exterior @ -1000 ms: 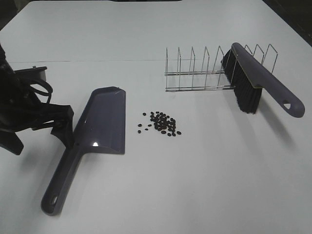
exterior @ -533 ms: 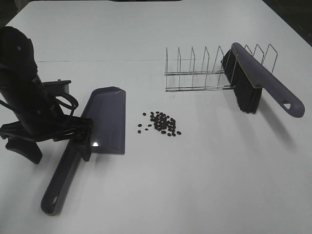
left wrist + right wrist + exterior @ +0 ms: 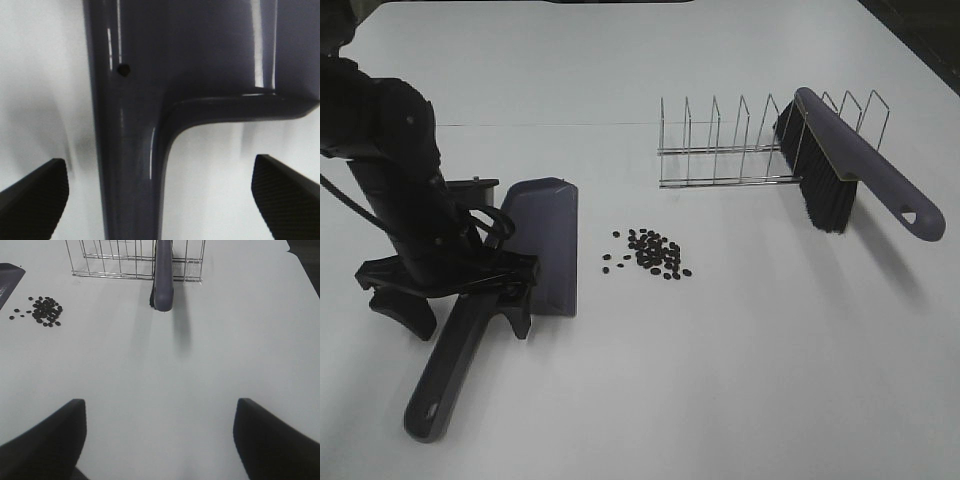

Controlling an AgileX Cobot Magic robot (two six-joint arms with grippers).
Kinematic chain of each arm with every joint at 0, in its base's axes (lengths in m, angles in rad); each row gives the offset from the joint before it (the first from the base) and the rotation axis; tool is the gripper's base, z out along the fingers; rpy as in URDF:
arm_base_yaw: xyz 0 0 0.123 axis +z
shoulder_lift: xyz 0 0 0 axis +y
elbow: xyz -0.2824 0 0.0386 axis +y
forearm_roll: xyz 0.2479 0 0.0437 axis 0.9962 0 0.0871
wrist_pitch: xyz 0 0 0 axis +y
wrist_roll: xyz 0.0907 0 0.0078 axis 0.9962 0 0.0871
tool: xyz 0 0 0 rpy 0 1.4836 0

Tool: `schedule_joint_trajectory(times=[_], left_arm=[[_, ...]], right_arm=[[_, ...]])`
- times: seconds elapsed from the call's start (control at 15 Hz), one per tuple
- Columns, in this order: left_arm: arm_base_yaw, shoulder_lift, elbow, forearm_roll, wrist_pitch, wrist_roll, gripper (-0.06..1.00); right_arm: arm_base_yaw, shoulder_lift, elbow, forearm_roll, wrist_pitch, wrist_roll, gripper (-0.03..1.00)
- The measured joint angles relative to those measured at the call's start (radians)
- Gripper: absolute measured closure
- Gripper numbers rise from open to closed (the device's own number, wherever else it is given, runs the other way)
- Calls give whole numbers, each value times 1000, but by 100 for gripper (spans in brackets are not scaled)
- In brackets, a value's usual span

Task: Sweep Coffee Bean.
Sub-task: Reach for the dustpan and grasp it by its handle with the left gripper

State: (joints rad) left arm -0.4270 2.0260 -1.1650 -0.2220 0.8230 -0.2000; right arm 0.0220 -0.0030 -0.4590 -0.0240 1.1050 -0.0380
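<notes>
The coffee bean cluster (image 3: 650,253) lies loose on the white table, just right of the purple dustpan (image 3: 548,235); the right wrist view also catches the beans (image 3: 42,310). My left gripper (image 3: 458,308) is open and hangs over the dustpan's handle (image 3: 127,150), one finger on each side (image 3: 35,195), neither touching it. The purple brush (image 3: 855,165) with black bristles leans on the wire rack (image 3: 720,150) at the back right. My right gripper (image 3: 160,440) is open and empty, well short of the brush (image 3: 163,280).
Dark floor shows beyond the table's far right edge (image 3: 920,40). The dustpan handle's end (image 3: 428,410) points toward the front left of the table.
My left arm has come in from the left edge and now stands over the dustpan handle. Beans, brush and rack have not moved.
</notes>
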Motion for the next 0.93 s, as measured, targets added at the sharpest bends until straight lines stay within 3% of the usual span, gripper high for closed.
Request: schedule_joint_trajectory(times=[0.4, 0.53, 0.67, 0.73, 0.93], left_arm=[[-3, 31, -9, 29, 14, -4, 15], [-3, 32, -9, 38, 14, -4, 31], [-3, 37, -10, 39, 13, -4, 59], [-3, 38, -11, 41, 10, -3, 64], [-5, 38, -11, 63, 6, -4, 63]], right_arm=[[0, 0, 0, -1, 0, 0, 23], [0, 0, 0, -1, 0, 0, 23], [0, 0, 0, -1, 0, 0, 23], [0, 0, 0, -1, 0, 0, 23], [0, 0, 0, -1, 0, 0, 23]])
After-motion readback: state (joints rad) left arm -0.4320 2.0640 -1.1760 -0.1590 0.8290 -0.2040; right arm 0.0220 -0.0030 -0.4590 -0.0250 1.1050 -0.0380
